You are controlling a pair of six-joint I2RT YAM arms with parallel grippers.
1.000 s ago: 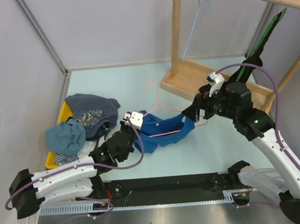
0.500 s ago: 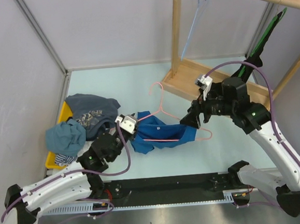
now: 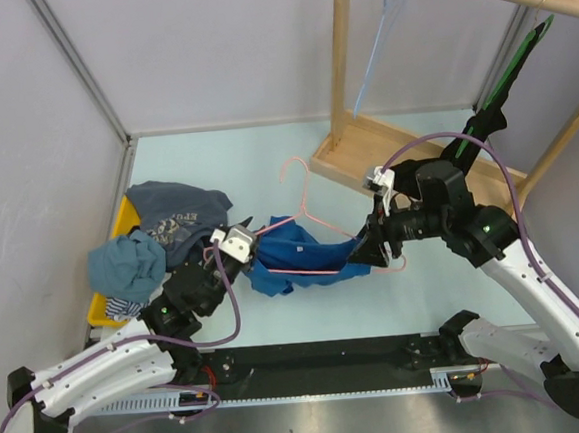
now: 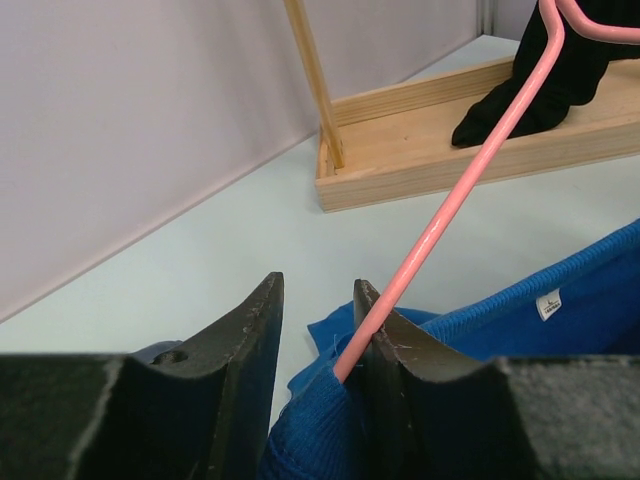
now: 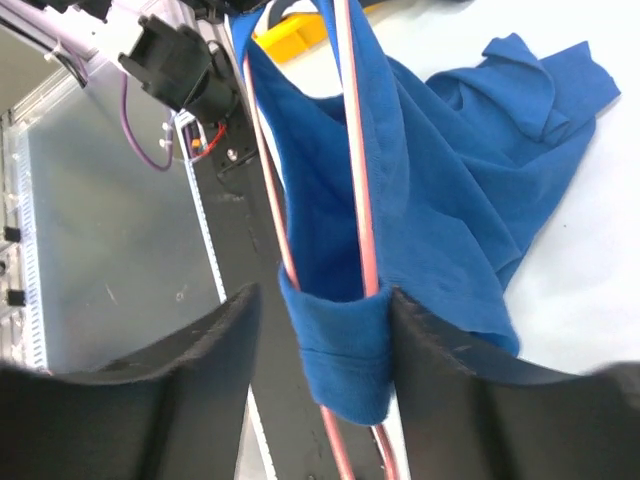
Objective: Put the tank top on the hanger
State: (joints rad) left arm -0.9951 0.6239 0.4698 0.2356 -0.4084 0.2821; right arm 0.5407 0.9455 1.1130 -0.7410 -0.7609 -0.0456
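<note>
Two robot arms stretched the tank top (image 3: pixel 295 259) between them over the middle of the pale surface (image 3: pixel 215 162); the pink hanger (image 3: pixel 306 190) was threaded through the garment, its hook toward the base of a wooden rack (image 3: pixel 354 146); at the garment's left end the left hand (image 3: pixel 258 241) stood partly closed, with bunched blue cloth filling the space low between its fingers (image 4: pixel 250 350) and the hanger's wire pressed against the inner face of one of them; at the right end the right hand (image 3: pixel 363 258) was about half open, its fingers (image 5: pixel 200 350) astride a blue band of the top and two runs of pink wire, one finger touching the cloth and the other just clear of it; a dark printed shirt (image 3: pixel 179 220) and a teal garment (image 3: pixel 125 268) were heaped at the left over a yellow tray (image 3: pixel 124 217); a light-blue hanger (image 3: pixel 372 54) and a green hanger (image 3: pixel 518 58) hung from the rack's rail.
</note>
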